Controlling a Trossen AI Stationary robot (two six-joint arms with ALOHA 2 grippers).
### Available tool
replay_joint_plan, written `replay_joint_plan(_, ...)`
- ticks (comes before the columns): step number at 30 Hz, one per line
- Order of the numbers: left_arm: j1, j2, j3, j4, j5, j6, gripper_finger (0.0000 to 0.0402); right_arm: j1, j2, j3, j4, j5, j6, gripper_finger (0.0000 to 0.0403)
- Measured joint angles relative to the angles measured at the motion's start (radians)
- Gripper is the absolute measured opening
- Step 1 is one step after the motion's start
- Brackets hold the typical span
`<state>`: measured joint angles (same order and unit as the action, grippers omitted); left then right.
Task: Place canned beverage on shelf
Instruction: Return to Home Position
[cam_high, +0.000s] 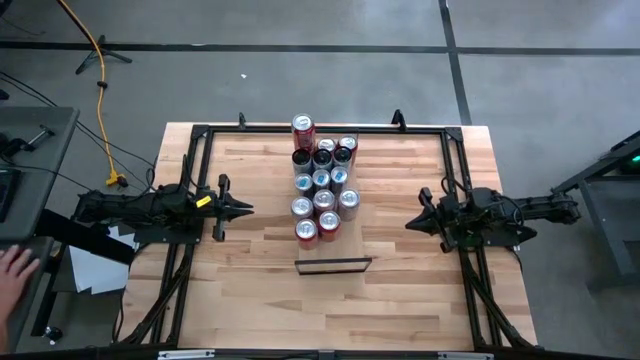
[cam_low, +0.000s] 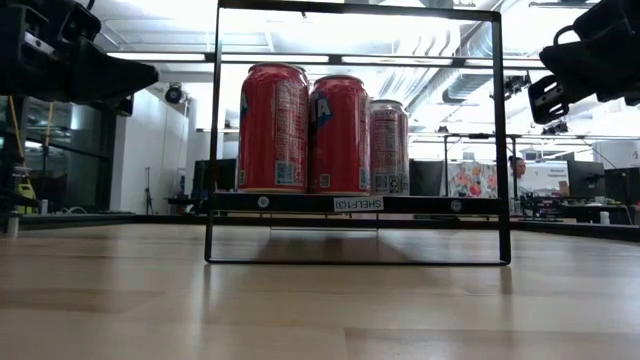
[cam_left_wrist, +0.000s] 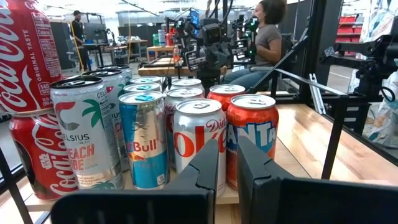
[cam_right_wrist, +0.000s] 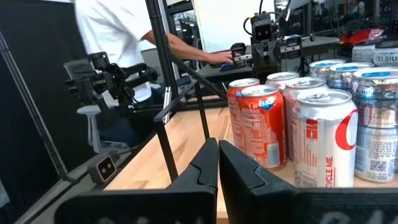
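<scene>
Cans (cam_high: 322, 185) stand grouped on the shelf (cam_low: 430, 204), mid worktop (cam_high: 400, 300). Left hand (cam_high: 247, 209) empty, fingers slightly apart. Right hand (cam_high: 410, 222) empty, fingers together. Both clear; advise level, outward retreat, keeping off the shelf.

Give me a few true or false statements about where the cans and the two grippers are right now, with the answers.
1. One red Coca-Cola can stands stacked on another red can. True.
2. The left gripper holds a blue can. False: it holds nothing.
3. Both grippers are on the same side of the shelf. False: the right gripper faces it from the opposite side.
4. A person's hand shows at the high view's edge. True.
</scene>
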<state>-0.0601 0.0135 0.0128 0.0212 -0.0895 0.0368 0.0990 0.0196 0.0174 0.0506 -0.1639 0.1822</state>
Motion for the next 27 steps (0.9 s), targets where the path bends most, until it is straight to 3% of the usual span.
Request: replay_joint_plan(27, 0.0, 0.0, 0.0, 0.0, 0.0, 0.001, 0.0005, 0.0, 0.0, 0.0, -0.031, 0.0, 0.0, 0.0)
